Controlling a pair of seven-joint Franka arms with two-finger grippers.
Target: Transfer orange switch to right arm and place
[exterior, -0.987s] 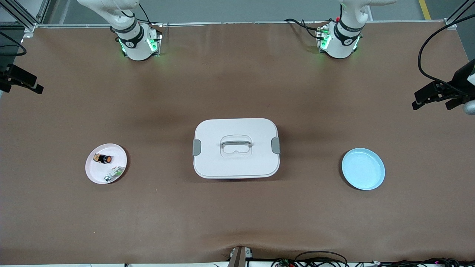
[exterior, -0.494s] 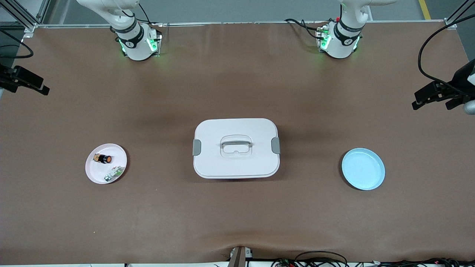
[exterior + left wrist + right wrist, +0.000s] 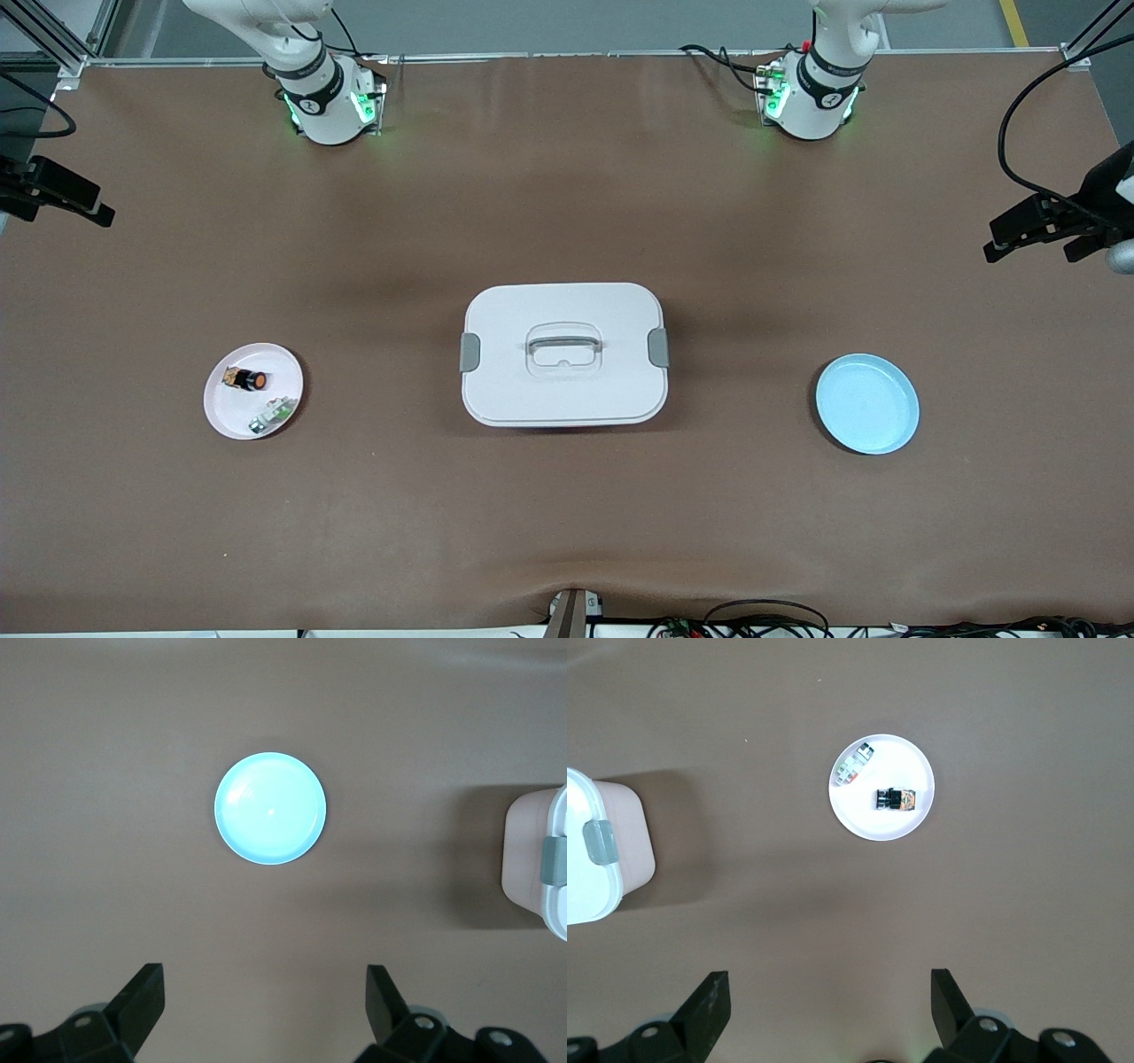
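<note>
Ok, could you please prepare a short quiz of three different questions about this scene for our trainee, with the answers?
1. True or false: the orange switch lies on the pink plate.
2. What shares that plate with it? A) a green-and-white part B) a spoon C) nothing
3. Fill in: the blue plate holds ____.

Key
1. True; the right gripper is high over the table near that plate, jaws open.
2. A; the green-and-white part lies nearer the front camera.
3. Nothing; the left gripper is high over the table near it, jaws open.
</note>
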